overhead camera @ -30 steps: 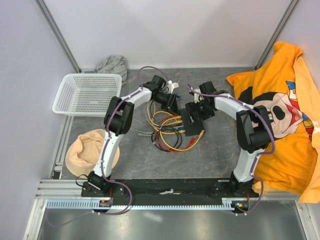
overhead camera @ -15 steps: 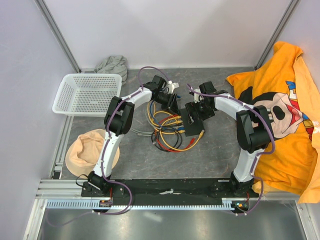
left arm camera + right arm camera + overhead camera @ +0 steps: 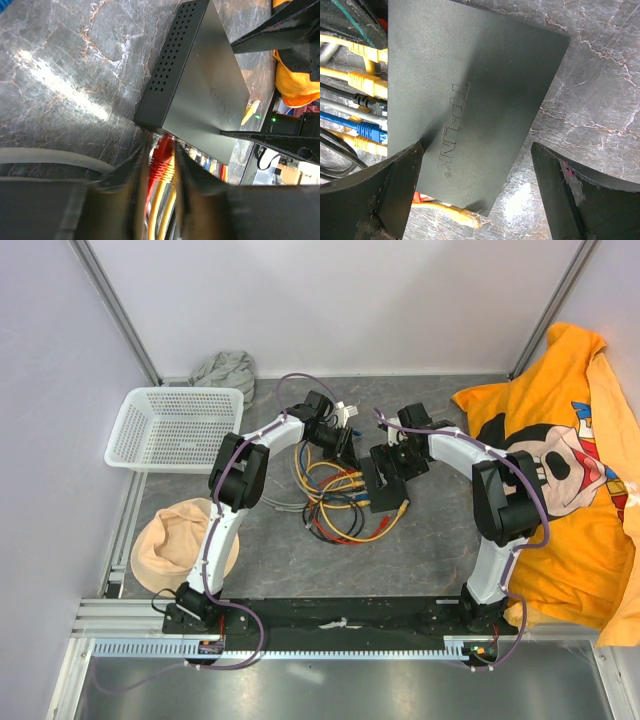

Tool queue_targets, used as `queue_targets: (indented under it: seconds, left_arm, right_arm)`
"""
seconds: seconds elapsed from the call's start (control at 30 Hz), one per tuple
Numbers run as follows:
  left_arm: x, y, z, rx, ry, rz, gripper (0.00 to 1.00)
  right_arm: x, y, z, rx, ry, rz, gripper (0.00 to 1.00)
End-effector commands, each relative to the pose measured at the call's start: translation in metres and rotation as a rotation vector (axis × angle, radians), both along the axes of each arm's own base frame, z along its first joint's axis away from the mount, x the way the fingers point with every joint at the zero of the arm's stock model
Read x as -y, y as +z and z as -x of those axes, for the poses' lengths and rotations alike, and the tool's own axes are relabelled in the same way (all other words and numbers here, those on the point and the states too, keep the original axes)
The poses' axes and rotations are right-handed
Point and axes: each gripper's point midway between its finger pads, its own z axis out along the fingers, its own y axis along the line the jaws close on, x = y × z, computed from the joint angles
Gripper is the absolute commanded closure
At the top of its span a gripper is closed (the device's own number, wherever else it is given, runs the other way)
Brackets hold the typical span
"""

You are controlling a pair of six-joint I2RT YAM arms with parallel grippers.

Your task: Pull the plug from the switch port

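Lower centre of the left wrist view, the left gripper (image 3: 161, 150) stands narrow, its fingers flanking the red plug (image 3: 161, 159) at the switch (image 3: 200, 85) — whether it is clamped I cannot tell. Right of that, mid-frame in its own view, the right gripper (image 3: 476, 150) gapes wide astride the switch — gripping nothing.

**Bright Overhead, Soft Close-Ups**

The top view is evenly lit and sharp, with faint shadows. In the left wrist view a white glare streak crosses the table (image 3: 65, 75) and the left gripper (image 3: 161, 150) is blurred. The right gripper (image 3: 476, 147) shows dark, slightly soft.
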Motion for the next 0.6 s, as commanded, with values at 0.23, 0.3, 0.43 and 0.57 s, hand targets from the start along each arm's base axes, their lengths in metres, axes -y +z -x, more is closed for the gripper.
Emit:
queue_targets:
  seconds: [0.23,0.3,0.43,0.57]
  left_arm:
    - [0.005,-0.015,0.009,-0.043,0.0,-0.04,0.8]
    - [0.004,-0.016,0.009,-0.046,0.001,-0.038,0.83]
    - [0.006,-0.014,0.01,-0.047,-0.01,-0.023,0.98]
    - [0.006,-0.014,0.01,-0.048,-0.011,-0.021,0.99]
  right_arm:
    - [-0.01,0.003,-0.015,0.054,0.018,-0.002,0.02]
    - [-0.011,0.012,-0.021,0.088,0.018,0.003,0.02]
    - [-0.026,0.035,-0.034,0.186,0.043,0.019,0.02]
    - [-0.037,0.037,-0.036,0.188,0.016,0.033,0.02]
